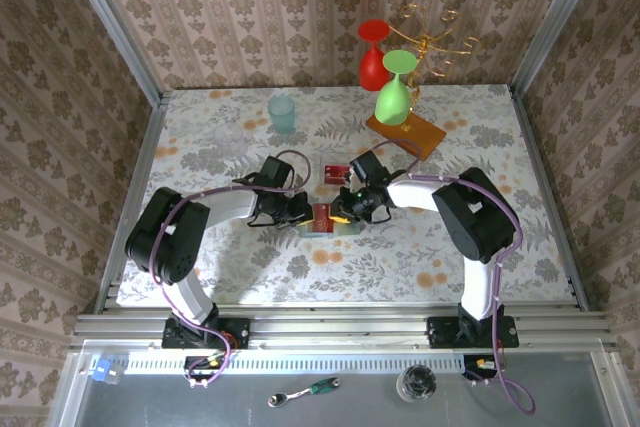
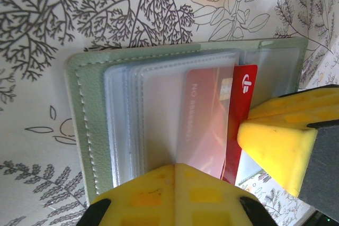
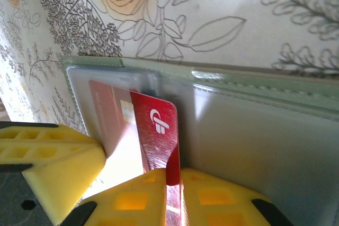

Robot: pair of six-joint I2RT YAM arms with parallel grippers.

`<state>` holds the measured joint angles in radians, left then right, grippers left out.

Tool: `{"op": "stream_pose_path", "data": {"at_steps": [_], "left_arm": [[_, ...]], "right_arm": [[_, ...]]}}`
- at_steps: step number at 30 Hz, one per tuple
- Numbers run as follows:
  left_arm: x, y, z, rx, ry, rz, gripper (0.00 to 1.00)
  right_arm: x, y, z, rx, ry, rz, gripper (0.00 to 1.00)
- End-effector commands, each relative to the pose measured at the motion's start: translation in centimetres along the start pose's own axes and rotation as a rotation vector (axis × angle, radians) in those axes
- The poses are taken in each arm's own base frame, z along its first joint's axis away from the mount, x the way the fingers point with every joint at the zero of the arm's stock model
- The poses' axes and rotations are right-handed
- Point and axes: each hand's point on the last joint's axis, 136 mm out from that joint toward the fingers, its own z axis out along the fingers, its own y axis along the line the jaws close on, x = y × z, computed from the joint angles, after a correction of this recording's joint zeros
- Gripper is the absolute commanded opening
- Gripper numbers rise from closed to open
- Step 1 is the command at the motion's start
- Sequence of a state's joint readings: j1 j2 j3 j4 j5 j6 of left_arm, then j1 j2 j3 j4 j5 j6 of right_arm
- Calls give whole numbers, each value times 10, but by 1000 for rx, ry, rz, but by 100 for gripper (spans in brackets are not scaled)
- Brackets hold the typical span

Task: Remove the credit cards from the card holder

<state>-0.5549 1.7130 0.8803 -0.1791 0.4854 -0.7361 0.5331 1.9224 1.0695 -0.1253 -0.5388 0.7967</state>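
Observation:
The card holder point(image 1: 325, 221) lies open on the flowered table, grey-green point(image 2: 90, 109) with clear sleeves inside point(image 3: 254, 86). A red credit card point(image 2: 241, 109) with a white logo sticks partway out of one sleeve point(image 3: 156, 125). My right gripper point(image 3: 181, 175) is closing on the exposed edge of this card, just right of the holder in the top view point(image 1: 348, 209). My left gripper point(image 2: 176, 170) is shut, pinching the clear sleeve over the card, at the holder's left side point(image 1: 298, 209). The two grippers sit close together.
A small red rectangle point(image 1: 337, 171) lies on the table just behind the holder. Further back stand a teal cup point(image 1: 282, 113), an orange-brown wooden slab point(image 1: 405, 134) bearing a green glass point(image 1: 393, 97), a red glass point(image 1: 373, 55) and a gold rack point(image 1: 430, 37). Walls enclose three sides.

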Motion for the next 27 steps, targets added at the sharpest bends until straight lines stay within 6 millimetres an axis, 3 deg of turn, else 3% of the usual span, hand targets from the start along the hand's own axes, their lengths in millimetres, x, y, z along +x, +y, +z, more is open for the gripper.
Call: {"op": "stream_pose_path", "data": {"at_steps": [1,12,18,27], "left_arm": [[6,12,3,-43,18,-2,5],[4,10,3,-37,17,0,5],[2,5,1,-20,10,4,5],[-9,-25,-14,44,-23,48,8]], "right_arm": [[1,-2,-14,2,-14,8,15],[-3,-5,-33,18,-41,1,14],[1,-3,-19,-30,4,19,19],[4,-4,-8,-45,25,23,21]]}}
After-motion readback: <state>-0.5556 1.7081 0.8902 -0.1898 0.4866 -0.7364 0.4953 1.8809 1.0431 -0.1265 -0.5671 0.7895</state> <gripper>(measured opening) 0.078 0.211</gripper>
